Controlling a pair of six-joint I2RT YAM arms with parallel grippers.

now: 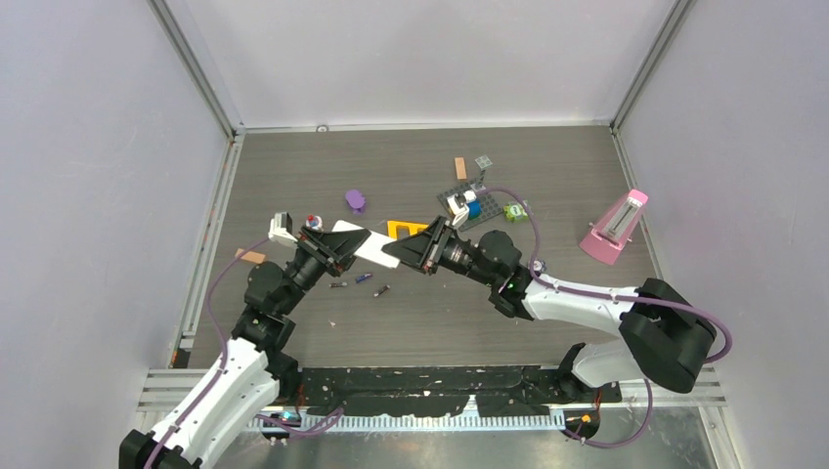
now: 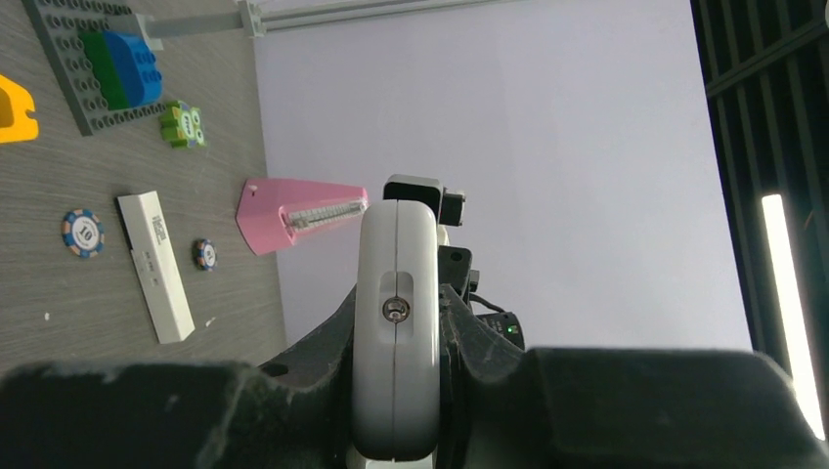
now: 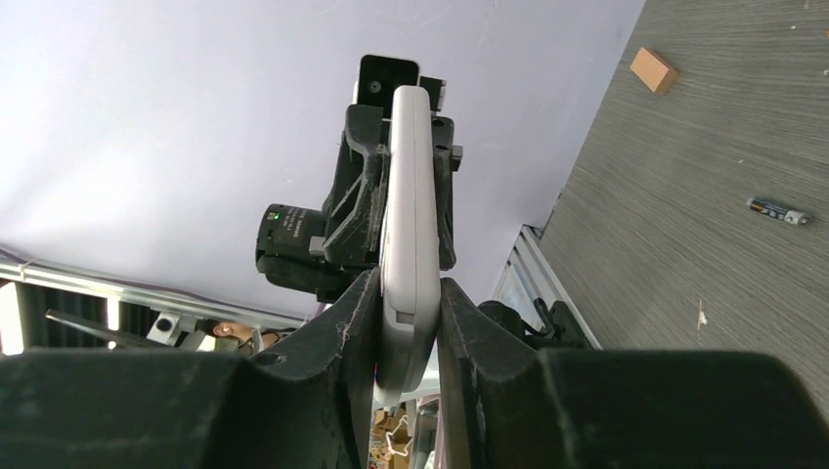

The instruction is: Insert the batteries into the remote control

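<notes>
We see the remote control (image 1: pixel 364 244) as a slim white slab with rounded ends, held between the two arms just left of the middle of the overhead view. From the left wrist it shows edge-on, with a seam down its length and a small recessed screw.

The left end effector (image 2: pixel 396 337) is closed tight on one end, with a black finger pressed to each side. The right end effector (image 3: pixel 409 313) pinches the opposite end, its fingers touching both faces.

The three batteries (image 1: pixel 363 278) lie loose on the worktop (image 1: pixel 547 156) just below the remote control in the overhead view. They are slim and dark, the middle one bluish-purple, and each lies apart from the others.

The worktop is dark grey with a fine wood grain. Aluminium rails run along its edges, and plain pale lilac walls enclose it on three sides. Toward the upper middle of the overhead view sit a grey brick plate (image 1: pixel 479 200), a yellow piece (image 1: pixel 406 228) and a purple lump (image 1: pixel 356 201). A pink metronome (image 1: pixel 616 227) stands at the right.
</notes>
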